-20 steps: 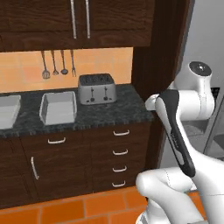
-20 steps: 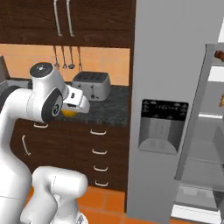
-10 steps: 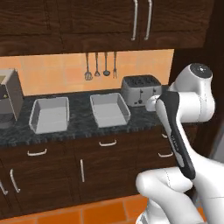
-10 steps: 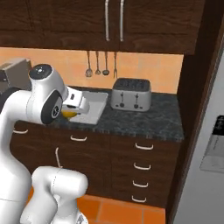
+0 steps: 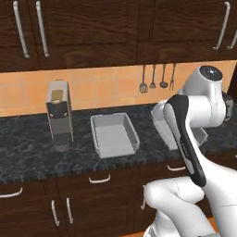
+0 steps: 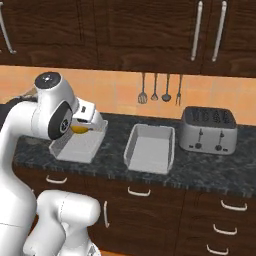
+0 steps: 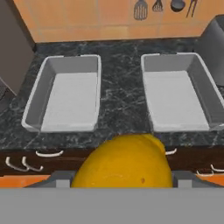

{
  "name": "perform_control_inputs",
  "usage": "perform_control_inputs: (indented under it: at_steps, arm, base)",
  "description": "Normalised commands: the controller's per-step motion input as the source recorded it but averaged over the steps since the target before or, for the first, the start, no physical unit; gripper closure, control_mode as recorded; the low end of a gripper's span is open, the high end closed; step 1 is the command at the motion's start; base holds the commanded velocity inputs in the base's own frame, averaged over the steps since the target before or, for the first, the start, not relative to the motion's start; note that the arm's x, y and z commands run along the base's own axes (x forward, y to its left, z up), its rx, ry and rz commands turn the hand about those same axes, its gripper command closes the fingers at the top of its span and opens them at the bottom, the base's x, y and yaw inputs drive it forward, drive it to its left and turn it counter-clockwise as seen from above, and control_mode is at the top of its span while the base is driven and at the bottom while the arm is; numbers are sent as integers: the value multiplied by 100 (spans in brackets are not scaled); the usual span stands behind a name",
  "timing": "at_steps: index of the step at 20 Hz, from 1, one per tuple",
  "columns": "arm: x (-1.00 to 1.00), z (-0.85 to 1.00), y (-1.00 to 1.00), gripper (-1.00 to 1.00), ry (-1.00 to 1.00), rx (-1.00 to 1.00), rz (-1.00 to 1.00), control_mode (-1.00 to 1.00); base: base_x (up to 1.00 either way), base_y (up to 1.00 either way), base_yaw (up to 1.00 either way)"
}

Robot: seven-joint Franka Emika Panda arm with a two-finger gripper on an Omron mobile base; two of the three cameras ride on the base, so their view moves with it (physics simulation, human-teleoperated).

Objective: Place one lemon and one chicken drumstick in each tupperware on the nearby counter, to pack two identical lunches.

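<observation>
The gripper (image 7: 120,186) held the lemon (image 7: 124,162) between half-closed jaws, short of the counter (image 7: 118,78). Both tupperwares sat empty beside the toaster (image 6: 208,130): the near tupperware (image 7: 179,89) and the far tupperware (image 7: 65,92). Best to centre over one tub and lower before releasing, so the lemon doesn't roll out.
</observation>
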Motion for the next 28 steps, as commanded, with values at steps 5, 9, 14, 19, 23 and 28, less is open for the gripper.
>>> perform_control_inputs:
  at_steps: [5, 9, 14, 19, 23, 28]
  arm:
    - [0, 0, 0, 100, 0, 0, 0, 100]
    - [0, 0, 0, 100, 0, 0, 0, 100]
    - [9, -17, -5, 100, 0, 0, 1, -100]
    - [73, -100, -28, 100, 9, 0, 5, -100]
    - [100, -87, -44, 100, 17, 0, 3, -100]
    - [100, -71, -49, 100, 15, 0, 3, -100]
  base:
    - [-4, 100, 0]
    - [57, 65, 1]
    - [37, -11, 5]
    - [0, 0, 0]
    - [0, 0, 0]
    - [0, 0, 0]
